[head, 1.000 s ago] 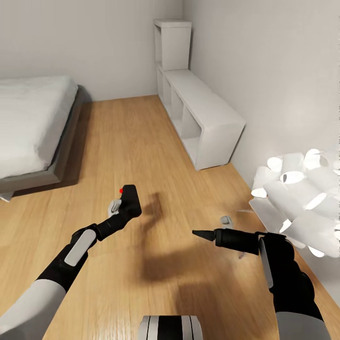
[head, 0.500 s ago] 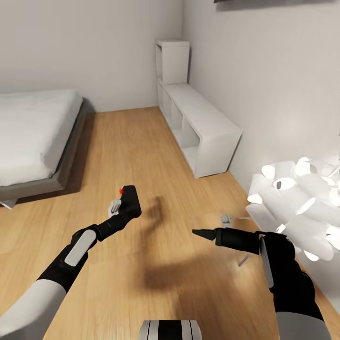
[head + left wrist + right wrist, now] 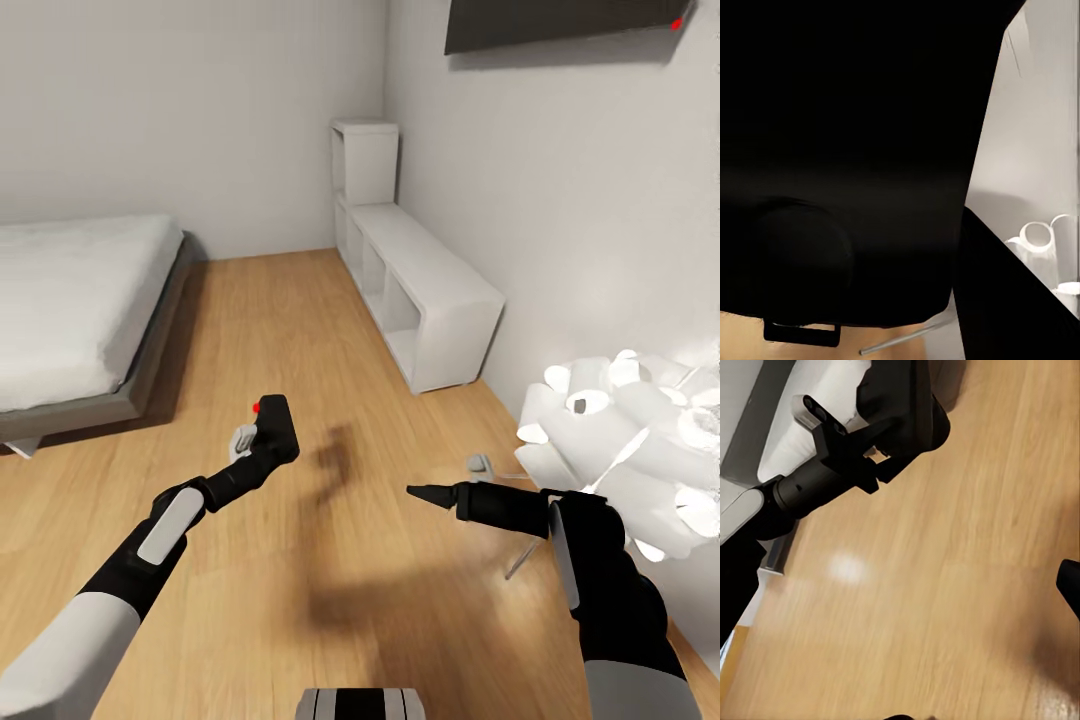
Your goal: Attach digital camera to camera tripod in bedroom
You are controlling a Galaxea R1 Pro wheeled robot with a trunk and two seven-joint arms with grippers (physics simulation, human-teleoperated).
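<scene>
My left gripper is shut on the digital camera, a small black body with a red button on top, held upright above the wood floor at mid-left. From the left wrist the camera's black body looms very close. In the right wrist view the held camera sits in the left gripper's fingers. My right gripper hovers to the right of the camera, its fingers open with nothing in them. The camera tripod is out of view. This is the bedroom.
A grey-framed bed lies at the left. White cube shelves line the right wall under a dark wall screen. A white many-shaded lamp on a thin silver leg stands close to my right arm.
The whole head view has shifted: the bed and shelves sit lower in the picture and the wall screen has come into view. Both arms keep their pose, with the camera still held.
</scene>
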